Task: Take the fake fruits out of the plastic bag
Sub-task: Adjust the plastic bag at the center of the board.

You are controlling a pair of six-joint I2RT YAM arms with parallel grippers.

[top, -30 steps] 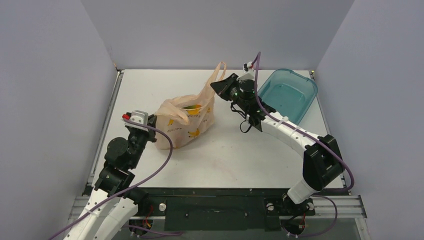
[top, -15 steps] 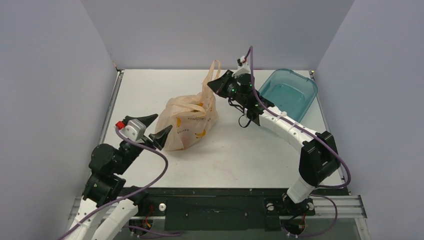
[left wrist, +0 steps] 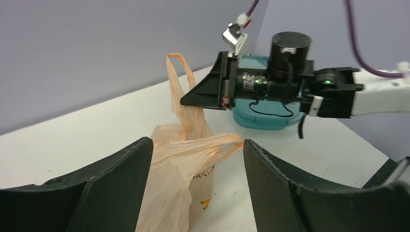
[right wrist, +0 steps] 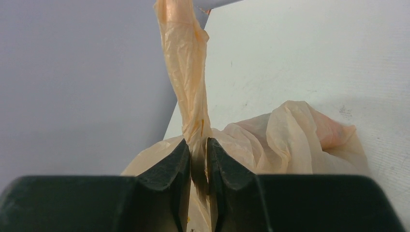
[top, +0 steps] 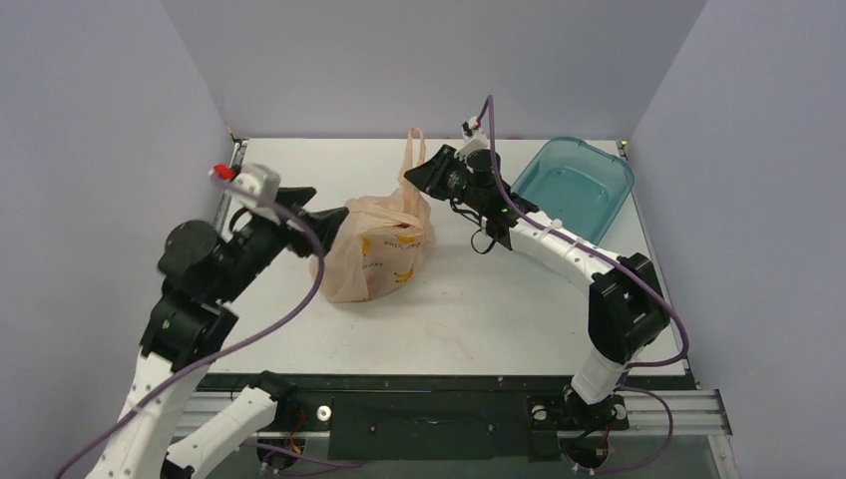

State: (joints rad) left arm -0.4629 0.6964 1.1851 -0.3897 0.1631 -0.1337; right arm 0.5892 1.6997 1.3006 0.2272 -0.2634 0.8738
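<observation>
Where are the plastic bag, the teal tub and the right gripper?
plastic bag (top: 384, 257), top view, printed side wall.
teal tub (top: 574, 190), top view, bare floor.
right gripper (right wrist: 198, 146), right wrist view, midway between its jaws.

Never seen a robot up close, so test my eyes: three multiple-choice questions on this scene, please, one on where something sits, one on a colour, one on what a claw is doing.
1. Where on the table is the teal tub?
A. far right corner
B. near left edge
C. middle of the near edge

2. What colour is the plastic bag?
A. green
B. pale orange
C. black

3. What is the right gripper doing?
A. spread wide open
B. holding a fruit
C. shut on a bag handle

Answers: 1 A, the top view shows it there. 2 B, every view shows pale orange film. 3 C, the right wrist view shows its fingers pinching the handle.
</observation>
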